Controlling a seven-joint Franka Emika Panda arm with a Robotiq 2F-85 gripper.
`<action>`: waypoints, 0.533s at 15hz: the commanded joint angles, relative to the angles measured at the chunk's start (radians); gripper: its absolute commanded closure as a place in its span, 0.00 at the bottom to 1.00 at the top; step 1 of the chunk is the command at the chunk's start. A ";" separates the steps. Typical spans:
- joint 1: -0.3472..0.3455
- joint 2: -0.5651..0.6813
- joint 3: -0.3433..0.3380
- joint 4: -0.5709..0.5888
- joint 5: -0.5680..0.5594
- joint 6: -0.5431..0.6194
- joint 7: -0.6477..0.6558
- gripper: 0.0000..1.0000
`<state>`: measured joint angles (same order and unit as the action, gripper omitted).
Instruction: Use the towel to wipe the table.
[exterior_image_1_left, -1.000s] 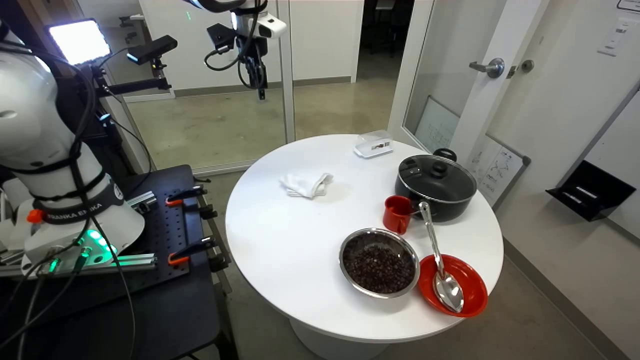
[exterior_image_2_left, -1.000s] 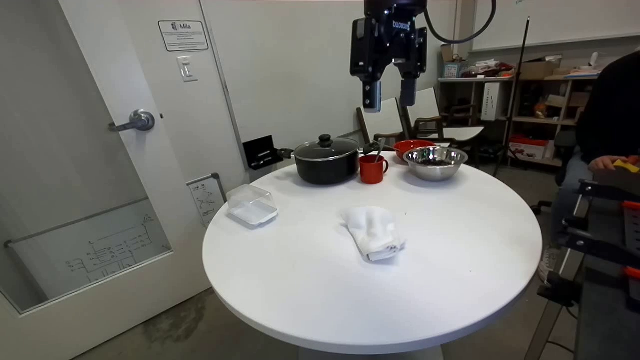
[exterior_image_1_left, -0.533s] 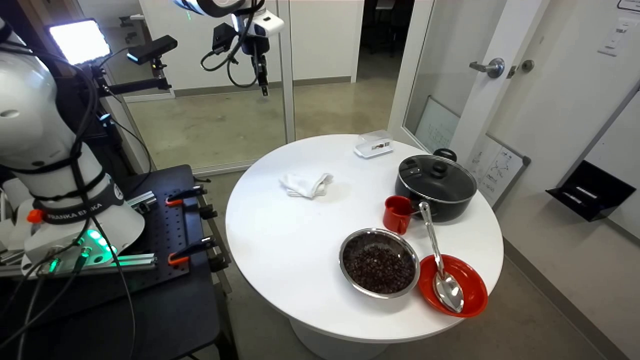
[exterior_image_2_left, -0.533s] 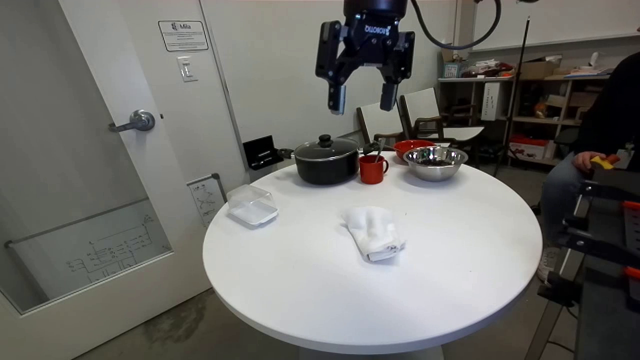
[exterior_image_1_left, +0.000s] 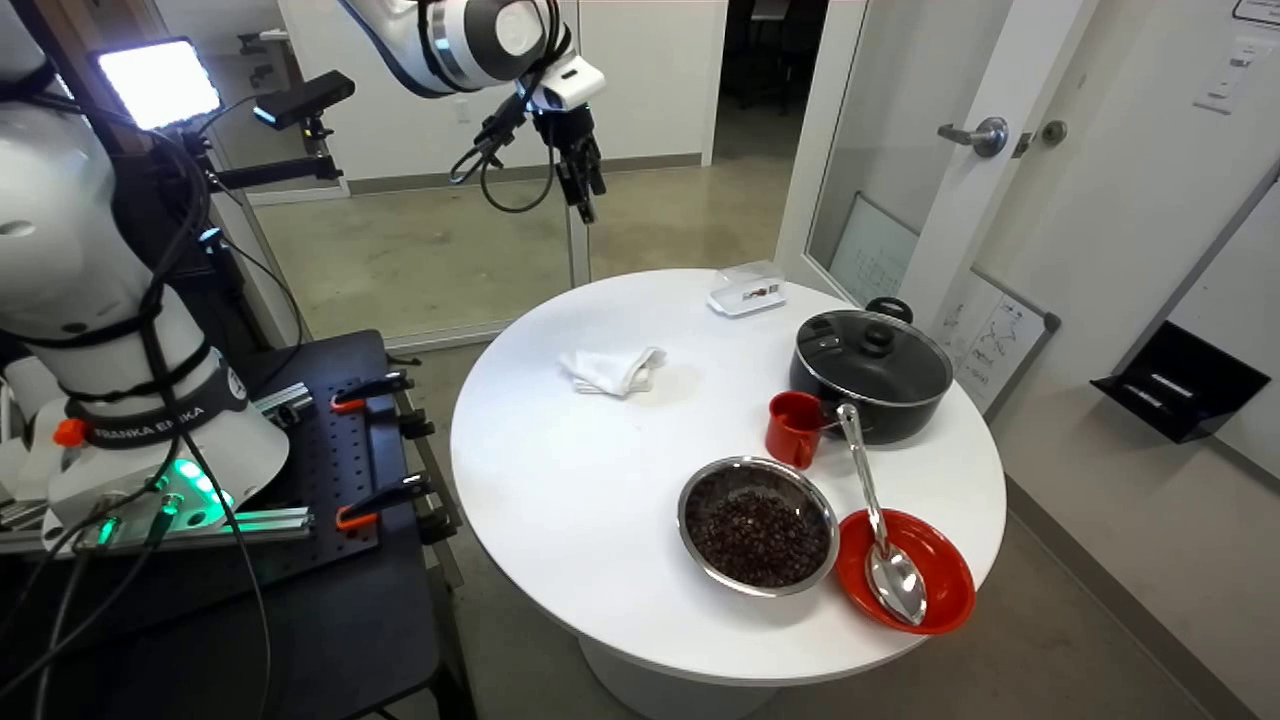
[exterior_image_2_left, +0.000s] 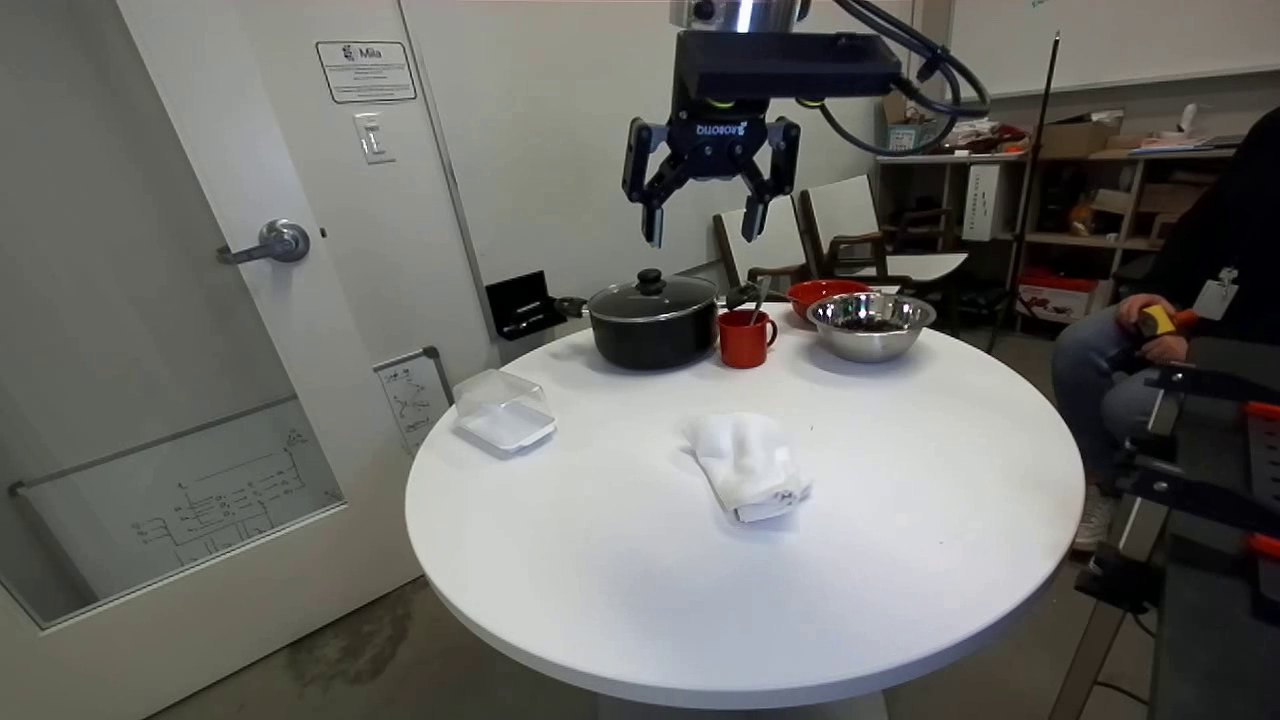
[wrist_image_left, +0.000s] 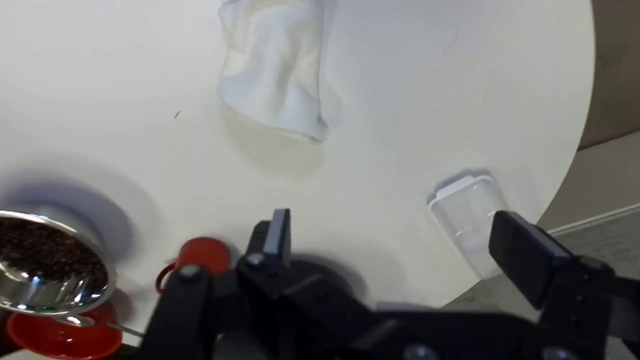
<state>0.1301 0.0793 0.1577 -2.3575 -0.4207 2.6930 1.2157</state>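
Note:
The white folded towel lies on the round white table (exterior_image_1_left: 580, 500). It shows in both exterior views, as the towel (exterior_image_1_left: 612, 372) and the towel (exterior_image_2_left: 745, 465), and at the top of the wrist view (wrist_image_left: 275, 65). My gripper (exterior_image_2_left: 703, 238) is open and empty, high above the table; an exterior view also shows the gripper (exterior_image_1_left: 592, 206) in the air beyond the towel. In the wrist view the open fingers (wrist_image_left: 395, 220) are wide apart, with no towel between them. A pale yellowish patch (wrist_image_left: 280, 157) shows on the table beside the towel's edge.
A clear-lidded box (exterior_image_2_left: 505, 412), a black lidded pot (exterior_image_2_left: 655, 325), a red mug (exterior_image_2_left: 743, 340), a steel bowl (exterior_image_1_left: 760, 525) with dark contents and a red dish (exterior_image_1_left: 950, 590) with a spoon (exterior_image_1_left: 897, 580) stand round the table. A person sits beyond the table's edge (exterior_image_2_left: 1150, 320).
The gripper has moved left in one exterior view and right and lower in another, and its wrist has tilted. It stays open. The towel has not moved. The person's hands have shifted.

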 joint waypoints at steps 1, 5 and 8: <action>0.027 0.138 -0.039 0.104 -0.086 0.001 0.265 0.00; 0.059 0.303 -0.085 0.183 -0.113 0.034 0.518 0.00; 0.141 0.395 -0.197 0.231 -0.181 0.067 0.734 0.00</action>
<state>0.1958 0.3691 0.0570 -2.2060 -0.5307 2.7240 1.7528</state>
